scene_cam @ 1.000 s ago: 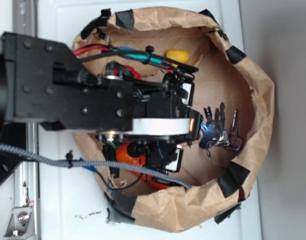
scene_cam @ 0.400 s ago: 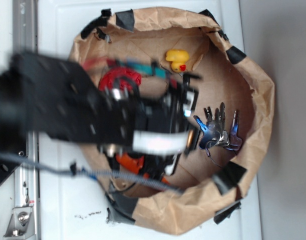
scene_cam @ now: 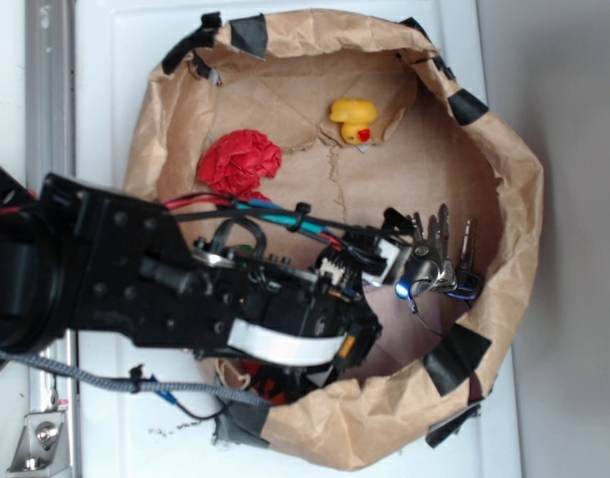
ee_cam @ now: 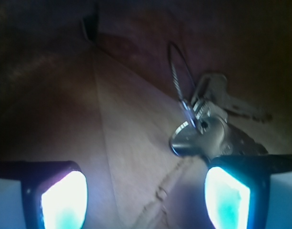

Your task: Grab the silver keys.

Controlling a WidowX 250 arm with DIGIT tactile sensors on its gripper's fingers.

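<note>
The silver keys lie fanned out on the floor of the brown paper bag, at its right side, with a thin wire loop trailing below them. My gripper is open just left of them, its upper finger close to the bunch. In the wrist view the keys and their wire loop lie ahead to the right, just beyond the glowing right pad. Only bare paper lies between the fingers of the gripper.
A yellow rubber duck sits at the bag's far side and a red crumpled ball at the upper left. Black tape patches hold the raised paper rim. The arm covers the bag's lower left. The bag rests on a white surface.
The arm has swung down and left in the picture, uncovering the red ball. The open gripper shifted down beside the keys. The keys have stayed put.
</note>
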